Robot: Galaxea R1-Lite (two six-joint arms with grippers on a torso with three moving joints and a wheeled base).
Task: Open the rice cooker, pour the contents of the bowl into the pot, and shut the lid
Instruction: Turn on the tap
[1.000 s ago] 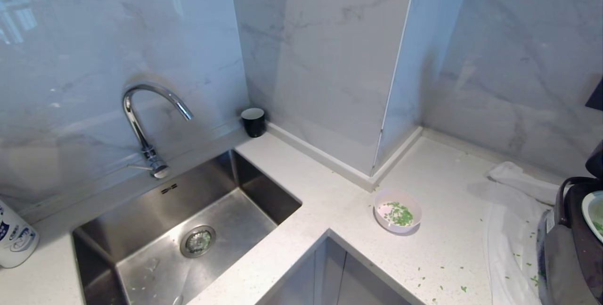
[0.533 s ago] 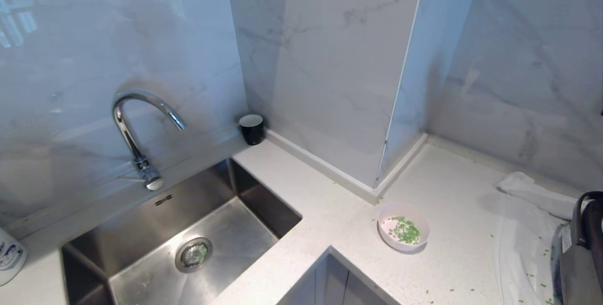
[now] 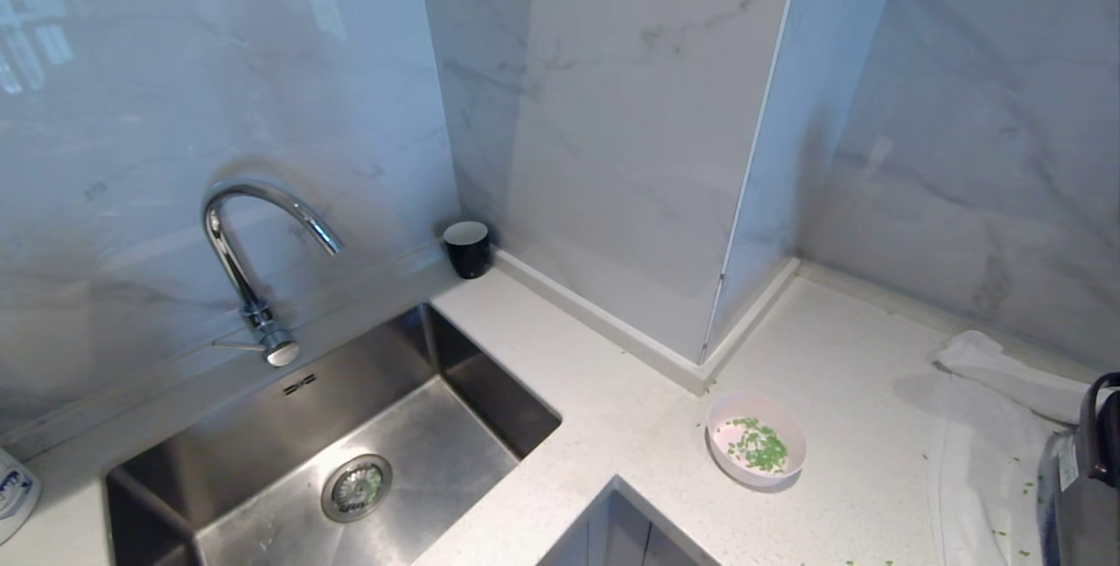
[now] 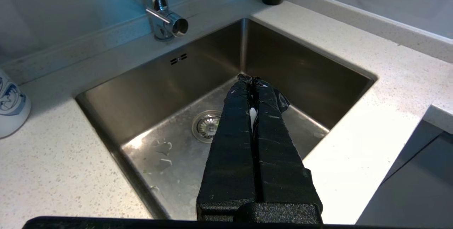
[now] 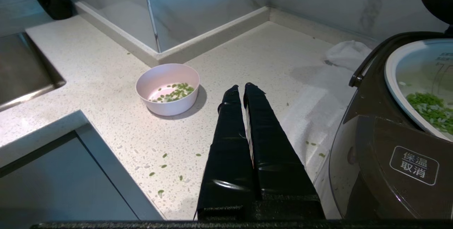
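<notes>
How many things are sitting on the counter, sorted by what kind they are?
Bowls: 1, the pink bowl
Cups: 1, the black cup
Rice cookers: 1, the rice cooker
Cloths: 1, the white cloth
Bottles: 1, the white bottle
Total: 5

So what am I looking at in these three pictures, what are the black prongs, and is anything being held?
It is a two-armed robot at a kitchen counter. One picture looks down from its head: a steel sink, a black cup, and a pink bowl with green bits in it. The other two come from cameras on its wrists. The black prongs are its fingers. The left gripper hangs over the sink, shut and empty. The right gripper, also shut and empty, hangs above the counter between the bowl and the rice cooker. The cooker is open, with green bits already in its white pot. A white cloth lies beside it.
</notes>
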